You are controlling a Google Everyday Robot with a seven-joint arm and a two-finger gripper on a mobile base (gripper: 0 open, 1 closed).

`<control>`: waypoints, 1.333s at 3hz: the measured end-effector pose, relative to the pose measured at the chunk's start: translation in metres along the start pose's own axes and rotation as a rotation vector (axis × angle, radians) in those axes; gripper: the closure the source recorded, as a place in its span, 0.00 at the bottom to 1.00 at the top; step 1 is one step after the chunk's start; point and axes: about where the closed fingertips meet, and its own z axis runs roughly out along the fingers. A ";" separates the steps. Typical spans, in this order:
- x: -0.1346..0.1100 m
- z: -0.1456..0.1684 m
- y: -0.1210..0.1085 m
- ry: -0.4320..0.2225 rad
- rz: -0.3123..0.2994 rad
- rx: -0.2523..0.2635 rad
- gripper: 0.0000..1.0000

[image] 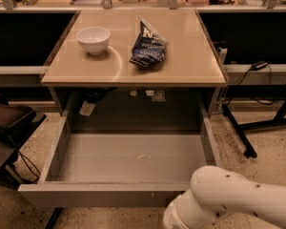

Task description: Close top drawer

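Note:
The top drawer (128, 159) is a wide gray metal drawer pulled far out from under the tan table. Its deep boxy interior is empty apart from a black object and a few small pale items at the back. Its front edge (95, 194) runs along the bottom of the view. A white arm segment (229, 199) reaches in from the bottom right and covers the drawer's front right corner. My gripper is out of view; only this white arm shows, low at the right in front of the drawer.
A white bowl (93, 39) and a blue chip bag (148, 49) sit on the tan tabletop (190, 56). A dark stand (9, 123) is at the left of the drawer. Black table legs (238, 135) and cables are on the floor at the right.

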 end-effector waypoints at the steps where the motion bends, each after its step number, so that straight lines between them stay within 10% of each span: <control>1: -0.021 -0.014 -0.023 -0.004 0.017 0.049 0.00; 2: -0.067 -0.068 -0.057 -0.047 0.030 0.193 0.00; 4: -0.085 -0.085 -0.072 -0.054 0.004 0.250 0.00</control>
